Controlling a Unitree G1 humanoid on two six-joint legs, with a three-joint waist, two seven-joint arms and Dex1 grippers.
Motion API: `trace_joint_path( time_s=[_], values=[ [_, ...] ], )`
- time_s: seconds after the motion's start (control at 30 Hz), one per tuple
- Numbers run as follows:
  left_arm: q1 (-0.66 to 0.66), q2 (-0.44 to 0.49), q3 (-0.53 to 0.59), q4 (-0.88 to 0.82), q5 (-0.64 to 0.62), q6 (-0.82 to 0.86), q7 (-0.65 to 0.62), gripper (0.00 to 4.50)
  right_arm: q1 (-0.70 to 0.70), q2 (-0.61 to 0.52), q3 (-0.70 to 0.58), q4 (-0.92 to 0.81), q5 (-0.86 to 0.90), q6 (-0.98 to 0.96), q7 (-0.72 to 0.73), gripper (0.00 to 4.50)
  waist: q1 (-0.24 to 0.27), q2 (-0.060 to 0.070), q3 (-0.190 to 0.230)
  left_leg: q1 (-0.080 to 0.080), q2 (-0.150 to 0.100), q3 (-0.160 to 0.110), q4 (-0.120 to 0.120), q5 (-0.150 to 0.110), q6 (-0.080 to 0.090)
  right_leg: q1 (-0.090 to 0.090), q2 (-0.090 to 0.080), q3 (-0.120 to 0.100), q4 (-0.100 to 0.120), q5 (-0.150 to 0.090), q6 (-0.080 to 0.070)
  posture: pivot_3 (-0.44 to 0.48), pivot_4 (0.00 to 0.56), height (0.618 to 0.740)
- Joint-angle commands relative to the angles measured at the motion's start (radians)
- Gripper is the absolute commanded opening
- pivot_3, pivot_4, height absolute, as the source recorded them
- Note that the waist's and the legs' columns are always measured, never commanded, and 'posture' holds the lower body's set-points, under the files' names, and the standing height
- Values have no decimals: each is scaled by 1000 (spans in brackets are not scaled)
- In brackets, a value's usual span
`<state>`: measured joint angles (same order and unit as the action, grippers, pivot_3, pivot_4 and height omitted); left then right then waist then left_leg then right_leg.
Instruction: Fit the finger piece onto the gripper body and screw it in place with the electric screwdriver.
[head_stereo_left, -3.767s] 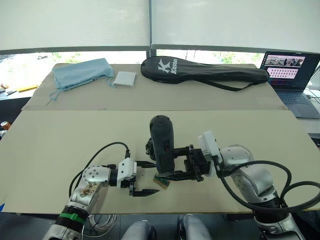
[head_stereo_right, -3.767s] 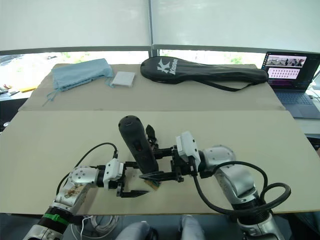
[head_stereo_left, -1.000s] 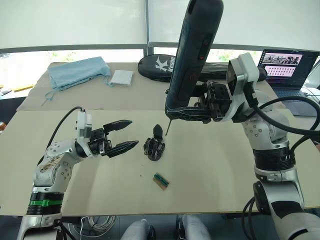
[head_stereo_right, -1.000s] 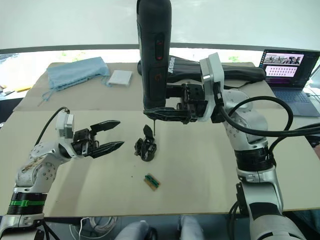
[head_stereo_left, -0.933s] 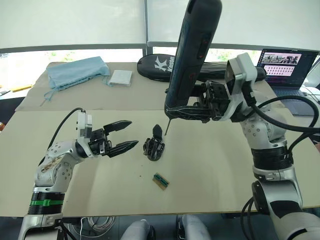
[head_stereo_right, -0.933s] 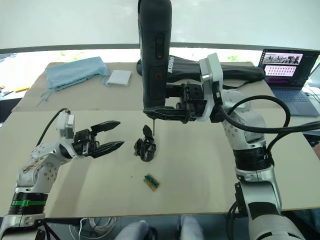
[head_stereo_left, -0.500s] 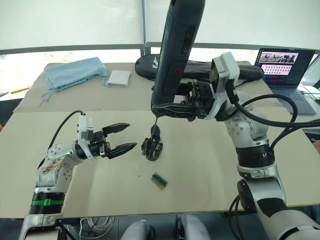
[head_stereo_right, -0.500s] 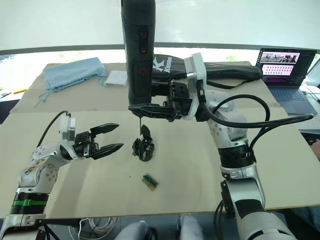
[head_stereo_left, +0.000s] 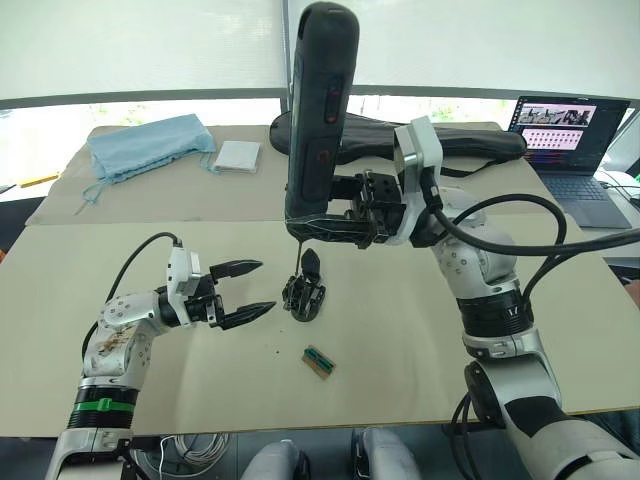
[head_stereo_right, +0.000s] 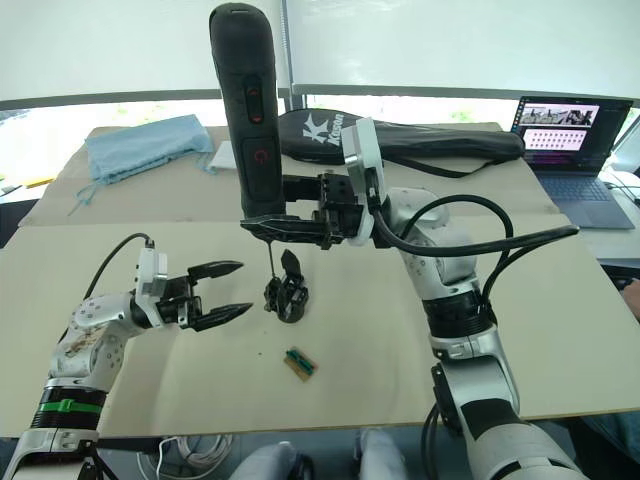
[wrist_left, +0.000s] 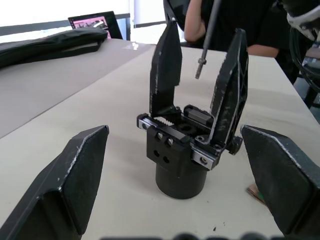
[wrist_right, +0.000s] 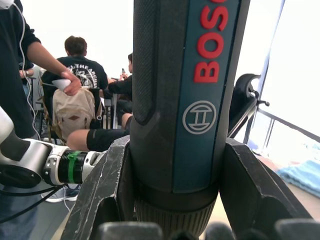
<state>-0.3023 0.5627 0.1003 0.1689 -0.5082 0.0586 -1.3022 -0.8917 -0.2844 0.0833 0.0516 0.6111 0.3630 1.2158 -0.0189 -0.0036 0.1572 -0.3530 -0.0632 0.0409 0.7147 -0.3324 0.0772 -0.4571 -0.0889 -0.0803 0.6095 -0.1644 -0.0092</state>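
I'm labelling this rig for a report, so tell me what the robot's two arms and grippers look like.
Both arms are built of rounded silver-grey metal segments with black cables looping along them. The left arm carries a green band near its base. Each wrist ends in a white block. The left gripper and the right gripper each have two long, black, tapered fingers with pale scuffed edges.

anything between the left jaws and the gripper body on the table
Nothing visible. The left gripper is open and faces the gripper body across bare table. The electric screwdriver, held upright in the right gripper, hangs its bit above the body, not between them.
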Motion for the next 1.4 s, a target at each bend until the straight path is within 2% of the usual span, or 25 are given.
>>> trace_joint_path(
  time_s=[0.03,1.23,1.4],
  values=[
    [-2,-2,-3,0,10,-35,-14,4500,-26,13,-14,-10,10,-10,-6,1936,0,0,0,0,0,0,0,0,0,0,0,0,0,0,0,0,150,740],
    [6,-26,-52,31,60,-84,-6,4500,10,54,33,41,-28,-8,14,1936,-1,0,0,0,0,0,0,0,0,0,-1,0,0,0,0,0,150,740],
    [-19,-15,-66,64,83,-114,-37,4500,5,48,38,54,-34,-7,14,1936,-1,0,0,0,0,0,0,0,0,0,-1,0,0,0,0,0,150,740]
  ],
)
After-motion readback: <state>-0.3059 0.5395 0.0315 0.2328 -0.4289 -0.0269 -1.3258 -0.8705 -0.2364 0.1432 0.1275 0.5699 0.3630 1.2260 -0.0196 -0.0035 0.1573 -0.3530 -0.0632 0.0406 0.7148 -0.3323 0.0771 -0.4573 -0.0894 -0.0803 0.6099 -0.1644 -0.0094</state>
